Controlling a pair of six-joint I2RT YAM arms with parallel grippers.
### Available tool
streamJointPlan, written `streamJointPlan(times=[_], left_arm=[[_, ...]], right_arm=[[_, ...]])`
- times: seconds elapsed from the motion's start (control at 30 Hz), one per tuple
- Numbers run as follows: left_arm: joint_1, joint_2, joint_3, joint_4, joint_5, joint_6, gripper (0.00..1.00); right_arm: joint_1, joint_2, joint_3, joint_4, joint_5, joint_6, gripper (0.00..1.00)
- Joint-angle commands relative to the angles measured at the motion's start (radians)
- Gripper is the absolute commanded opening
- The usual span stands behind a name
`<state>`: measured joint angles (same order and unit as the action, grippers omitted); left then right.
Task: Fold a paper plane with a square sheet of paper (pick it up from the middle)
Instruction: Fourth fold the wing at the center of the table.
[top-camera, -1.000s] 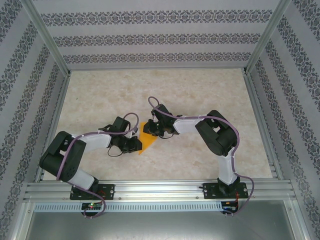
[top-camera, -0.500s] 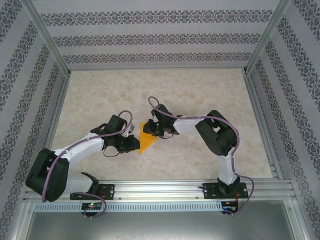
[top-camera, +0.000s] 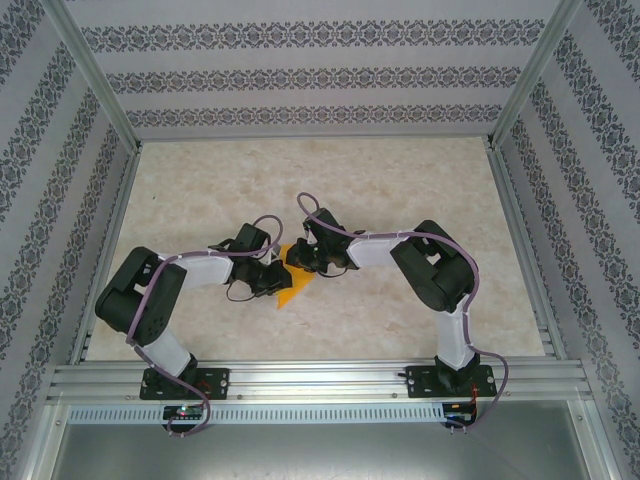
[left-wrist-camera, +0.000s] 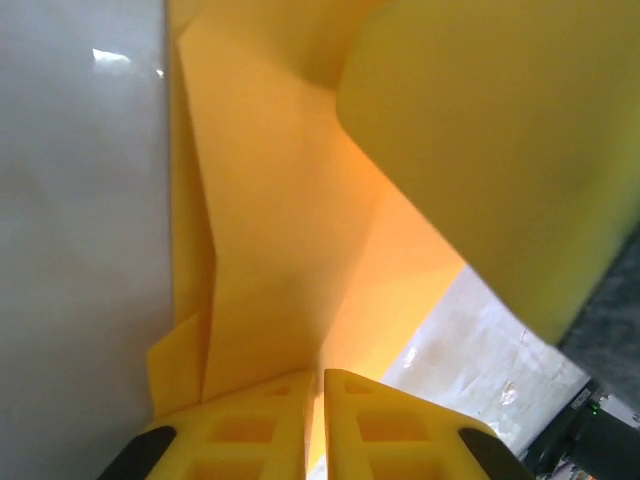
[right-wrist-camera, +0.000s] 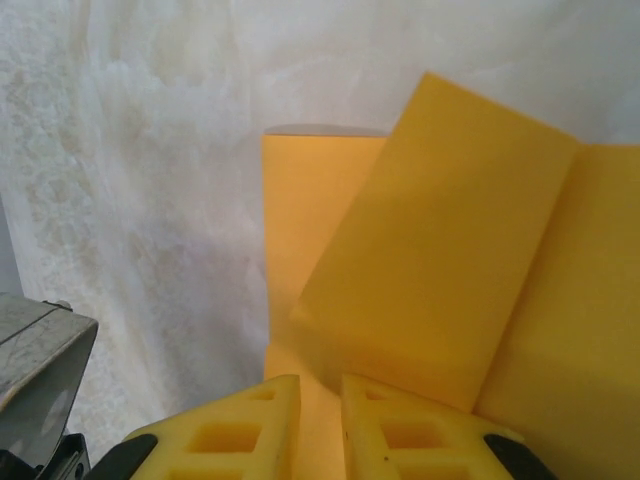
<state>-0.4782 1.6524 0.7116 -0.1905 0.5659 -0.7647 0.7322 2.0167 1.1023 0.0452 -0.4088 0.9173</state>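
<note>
The square sheet of paper (top-camera: 293, 292), orange-yellow and folded to a creased, pointed triangle, lies mid-table between both arms. My left gripper (top-camera: 275, 280) reaches it from the left. In the left wrist view the left gripper (left-wrist-camera: 322, 385) has its jaws almost together on a raised fold of the paper (left-wrist-camera: 270, 220). My right gripper (top-camera: 300, 262) sits on the paper's upper end. In the right wrist view the right gripper (right-wrist-camera: 320, 395) shows a narrow gap filled by the paper (right-wrist-camera: 305, 220). The two grippers nearly touch, with the left one's yellow finger (right-wrist-camera: 440, 260) just ahead of the right jaws.
The marble-patterned tabletop (top-camera: 400, 180) stretches beyond the paper. Patterned walls with aluminium posts close off the left, right and back. A metal rail (top-camera: 320, 375) carrying both arm bases runs along the near edge.
The left arm swung its elbow back up and slid its gripper right onto the paper's left edge, its jaws narrowing. The right arm and the paper stayed put.
</note>
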Motion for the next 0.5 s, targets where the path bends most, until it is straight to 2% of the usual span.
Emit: streamJointPlan(times=[0.0, 0.1, 0.27, 0.47], left_arm=[[-0.007, 0.026, -0.046, -0.034, -0.104, 0.024, 0.09], [-0.007, 0.029, -0.089, -0.056, -0.152, 0.035, 0.04], [-0.007, 0.026, -0.118, -0.054, -0.161, 0.070, 0.03], [-0.007, 0.027, -0.111, -0.055, -0.157, 0.089, 0.02]], right_arm=[[-0.012, 0.009, -0.041, -0.017, 0.039, -0.005, 0.21], [-0.031, -0.047, -0.041, 0.001, 0.043, -0.020, 0.21], [-0.070, -0.157, -0.072, 0.015, 0.074, -0.054, 0.20], [-0.025, -0.131, -0.068, 0.041, 0.034, -0.065, 0.16]])
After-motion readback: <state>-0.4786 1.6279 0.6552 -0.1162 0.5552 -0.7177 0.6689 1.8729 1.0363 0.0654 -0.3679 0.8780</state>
